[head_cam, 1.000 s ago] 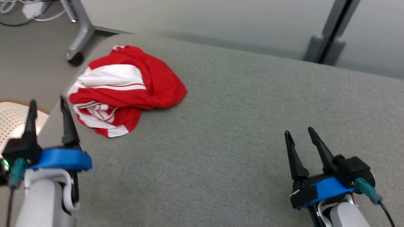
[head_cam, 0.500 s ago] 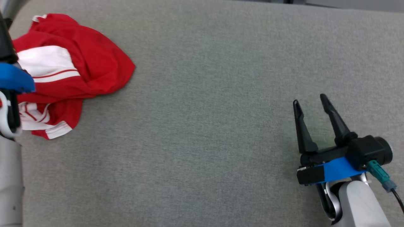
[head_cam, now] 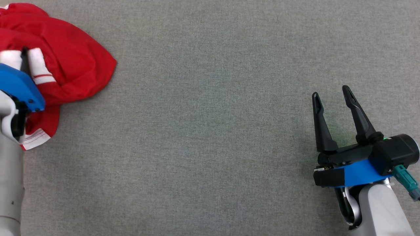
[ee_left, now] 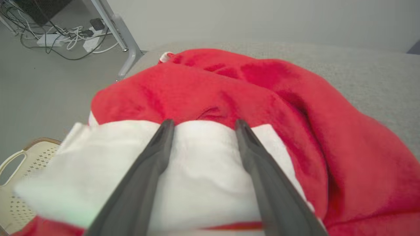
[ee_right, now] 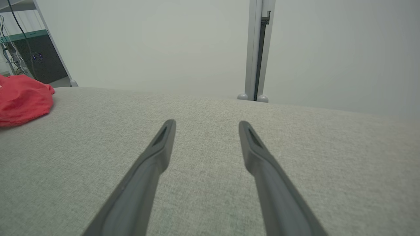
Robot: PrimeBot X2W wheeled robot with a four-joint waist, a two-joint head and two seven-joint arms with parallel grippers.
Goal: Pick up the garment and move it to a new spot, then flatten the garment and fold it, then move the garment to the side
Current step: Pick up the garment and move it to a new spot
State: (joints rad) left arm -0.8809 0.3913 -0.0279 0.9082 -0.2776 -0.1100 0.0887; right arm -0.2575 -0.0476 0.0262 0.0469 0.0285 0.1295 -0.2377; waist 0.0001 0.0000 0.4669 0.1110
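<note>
The garment (head_cam: 72, 59) is a crumpled red shirt with white panels, lying at the far left of the grey padded surface (head_cam: 210, 137). In the left wrist view my left gripper (ee_left: 204, 123) stands open just over the garment's white panel (ee_left: 203, 170), one finger on each side of a stretch of white cloth, nothing clamped. Its blue wrist mount (head_cam: 19, 88) covers part of the garment in the head view. My right gripper (head_cam: 331, 93) is open above bare surface at the lower right, far from the garment. In the right wrist view the right gripper (ee_right: 206, 124) has nothing between its fingers, and the garment (ee_right: 23, 98) lies at the far left.
Beyond the surface's left edge, a cream perforated basket (ee_left: 13, 164) sits on the floor. Cables and a power strip (ee_left: 55, 36) lie by a metal table leg (ee_left: 121, 36). A grey post (ee_right: 257, 49) stands behind the far edge.
The head camera has tipped down and turned, so the whole picture has shifted. My left gripper has gone forward from beside the garment to over its white panel. The right gripper stays open.
</note>
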